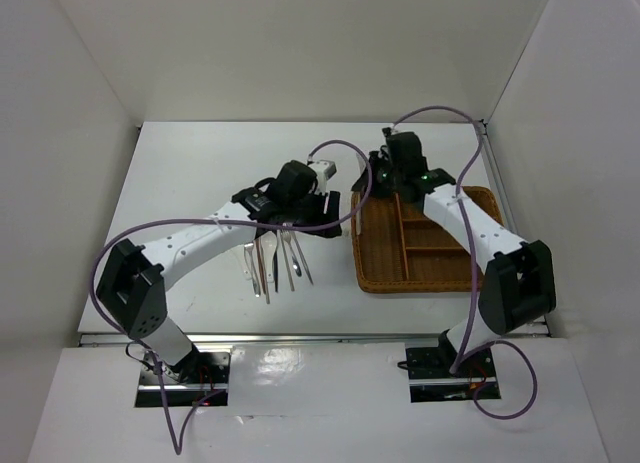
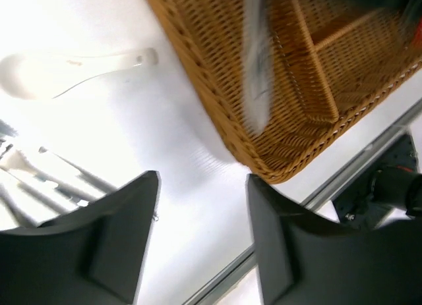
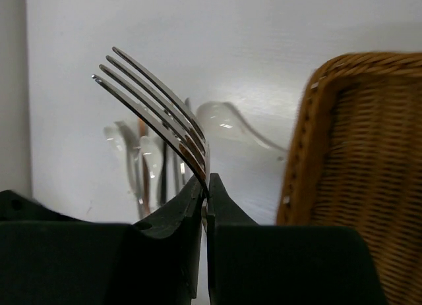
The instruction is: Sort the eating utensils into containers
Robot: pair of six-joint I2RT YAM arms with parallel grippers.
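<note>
Several silver forks and spoons lie in a pile on the white table left of the brown wicker tray. My left gripper hovers between the pile and the tray, open and empty. In the left wrist view a white ceramic spoon lies on the table, and a blurred silver utensil shows over the tray's long section. My right gripper is at the tray's far left corner. It is shut on a silver fork, tines up.
White walls enclose the table on three sides. A metal rail runs along the table's near edge just past the tray's corner. Purple cables loop over both arms. Wooden dividers split the tray.
</note>
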